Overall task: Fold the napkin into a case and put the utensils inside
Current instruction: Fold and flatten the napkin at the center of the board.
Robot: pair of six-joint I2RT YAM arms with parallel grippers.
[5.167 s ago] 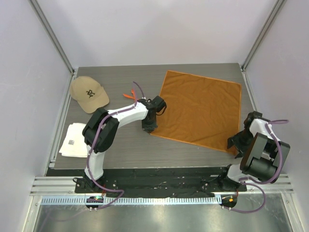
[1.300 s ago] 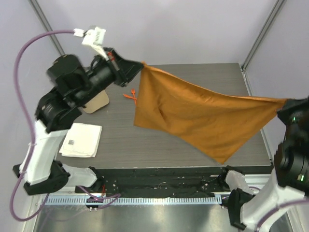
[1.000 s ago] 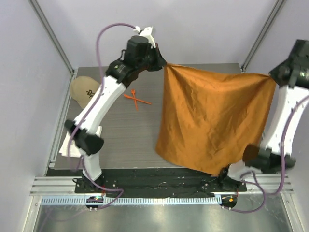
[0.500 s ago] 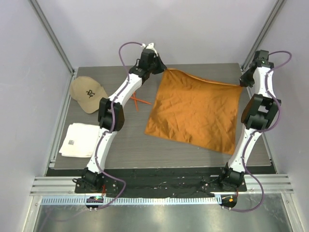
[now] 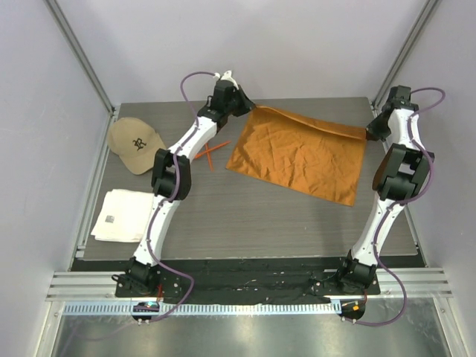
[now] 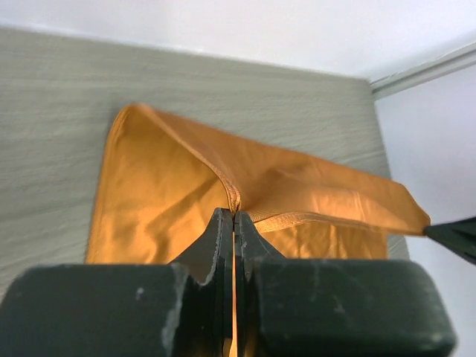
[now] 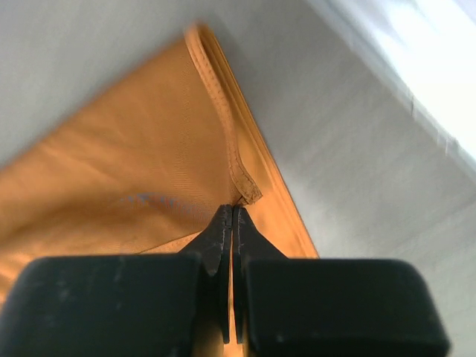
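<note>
The rust-orange napkin (image 5: 297, 156) lies folded over at the far right of the table, its upper layer still lifted along the far edge. My left gripper (image 5: 245, 106) is shut on the napkin's far-left corner (image 6: 232, 199). At the far right, my right gripper (image 5: 368, 132) is shut on the other corner (image 7: 242, 190). Both corners hang just above the lower layer (image 7: 111, 171). Two bright-orange utensils (image 5: 210, 152) lie crossed on the table left of the napkin, partly behind my left arm.
A tan cap (image 5: 136, 143) sits at the far left. A thick white towel (image 5: 123, 216) lies near the front left edge. Metal frame posts (image 5: 394, 67) and walls close in the far corners. The table's right edge (image 5: 383, 149) runs just past my right gripper.
Both grippers have swung the napkin up off the table, carried it to the far side and lowered it. Its near edge has drawn back as the cloth doubled over itself.
</note>
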